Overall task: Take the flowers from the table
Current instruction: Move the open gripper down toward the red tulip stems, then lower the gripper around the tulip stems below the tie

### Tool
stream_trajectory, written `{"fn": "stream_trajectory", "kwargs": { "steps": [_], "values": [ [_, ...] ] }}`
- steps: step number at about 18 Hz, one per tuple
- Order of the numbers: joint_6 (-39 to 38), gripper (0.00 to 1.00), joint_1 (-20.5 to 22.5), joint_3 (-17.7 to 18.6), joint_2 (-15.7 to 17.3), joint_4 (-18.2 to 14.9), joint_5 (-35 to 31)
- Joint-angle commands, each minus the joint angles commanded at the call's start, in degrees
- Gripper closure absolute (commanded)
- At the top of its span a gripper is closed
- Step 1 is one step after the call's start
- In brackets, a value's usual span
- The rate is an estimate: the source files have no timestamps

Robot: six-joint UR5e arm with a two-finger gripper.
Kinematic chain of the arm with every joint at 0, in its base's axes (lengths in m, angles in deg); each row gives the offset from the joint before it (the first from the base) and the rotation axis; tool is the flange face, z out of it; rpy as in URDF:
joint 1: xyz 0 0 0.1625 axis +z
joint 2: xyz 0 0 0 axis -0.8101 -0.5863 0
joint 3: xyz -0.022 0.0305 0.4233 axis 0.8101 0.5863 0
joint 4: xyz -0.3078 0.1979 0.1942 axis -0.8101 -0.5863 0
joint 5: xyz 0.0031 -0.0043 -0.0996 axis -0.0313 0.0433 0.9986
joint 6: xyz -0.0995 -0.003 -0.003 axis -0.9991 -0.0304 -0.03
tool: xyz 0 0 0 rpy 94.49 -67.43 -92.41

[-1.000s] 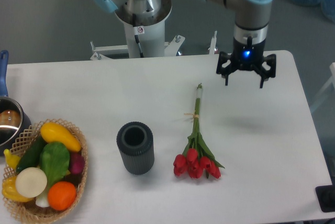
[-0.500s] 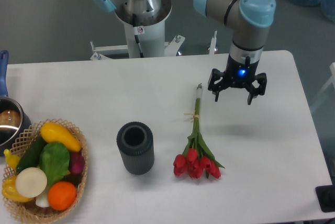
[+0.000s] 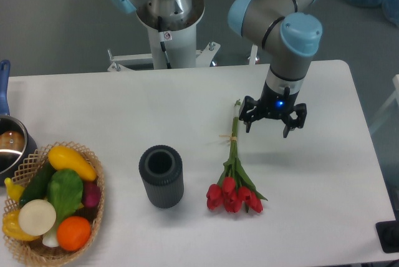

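Camera view from above shows my end effector [image 3: 268, 120] lower and further left than a second ago, now just right of the upper stem end of the flowers [image 3: 235, 166], right of centre in the frame. I judge this as the approach to a grasp on the stems, not yet lined up over them. My fingers are spread wide, holding nothing and touching nothing. The flowers lie flat on the desk [image 3: 112, 105], red heads toward the lower edge, stems pointing up the frame, with the vase [image 3: 161, 176] to their left.
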Motion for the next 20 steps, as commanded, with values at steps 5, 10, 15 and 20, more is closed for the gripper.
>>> {"fn": "stream_trajectory", "kwargs": {
  "steps": [5,10,15,20],
  "values": [
    [0.35,0.00,-2.28,-0.09,-2.46,0.62,-0.44],
    [0.62,0.00,-4.04,0.00,-4.13,0.53,-1.23],
    [0.44,0.00,-5.80,-0.53,-7.03,3.59,-1.32],
    [0.35,0.00,-6.59,-1.05,-8.87,4.66,-1.32]
  ]
}}
